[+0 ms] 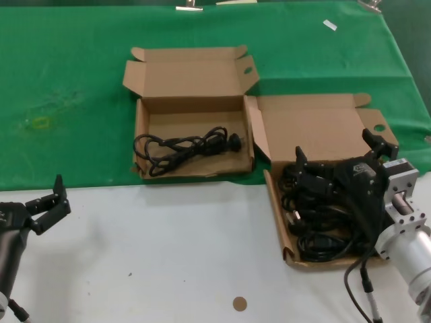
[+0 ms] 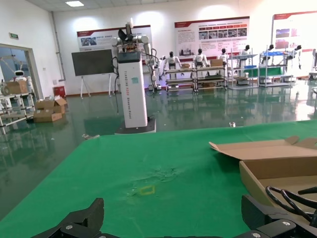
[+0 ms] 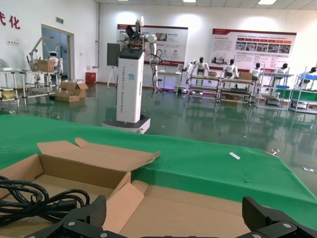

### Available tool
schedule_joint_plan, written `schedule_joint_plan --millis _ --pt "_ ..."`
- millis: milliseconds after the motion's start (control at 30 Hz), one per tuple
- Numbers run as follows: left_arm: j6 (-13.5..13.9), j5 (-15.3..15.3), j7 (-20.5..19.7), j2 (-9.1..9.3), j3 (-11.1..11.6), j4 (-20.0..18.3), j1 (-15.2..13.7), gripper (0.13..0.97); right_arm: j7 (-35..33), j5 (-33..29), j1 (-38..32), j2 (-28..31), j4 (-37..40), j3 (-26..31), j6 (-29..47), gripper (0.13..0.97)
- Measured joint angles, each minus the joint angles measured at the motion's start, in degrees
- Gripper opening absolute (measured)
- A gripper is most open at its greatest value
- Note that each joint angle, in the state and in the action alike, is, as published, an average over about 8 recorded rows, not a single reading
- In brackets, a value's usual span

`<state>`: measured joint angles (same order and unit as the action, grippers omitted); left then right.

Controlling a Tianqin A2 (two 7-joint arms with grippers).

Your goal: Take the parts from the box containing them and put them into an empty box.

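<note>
Several black cords (image 1: pixel 323 222) lie piled in the squarish brown box (image 1: pixel 316 124) at the right, its lid folded back. My right gripper (image 1: pixel 337 149) hangs open just above the pile's far side, nothing between its fingers; in the right wrist view the right gripper (image 3: pixel 176 220) looks over that box's lid (image 3: pixel 198 208). The wide shallow box (image 1: pixel 195 97) at centre holds one looped cord (image 1: pixel 182 147), which the right wrist view shows as the cord (image 3: pixel 34 198). My left gripper (image 1: pixel 55 202) is parked open over the white table at the near left, clear of both boxes.
A green cloth (image 1: pixel 67 81) covers the far half of the table, with white surface (image 1: pixel 168 249) in front. A small brown disc (image 1: pixel 238 303) lies near the front edge, and a white label (image 1: pixel 329 25) sits on the cloth at the back right.
</note>
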<state>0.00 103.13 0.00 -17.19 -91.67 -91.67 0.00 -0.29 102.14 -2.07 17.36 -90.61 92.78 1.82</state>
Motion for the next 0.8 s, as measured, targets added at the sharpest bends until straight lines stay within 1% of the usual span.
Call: schedule_joint_plan --millis 800 --pt "0.0 0.0 0.0 0.0 0.0 0.0 0.0 0.966 0.0 0.0 0.0 0.0 0.0 0.0 0.0 0.966"
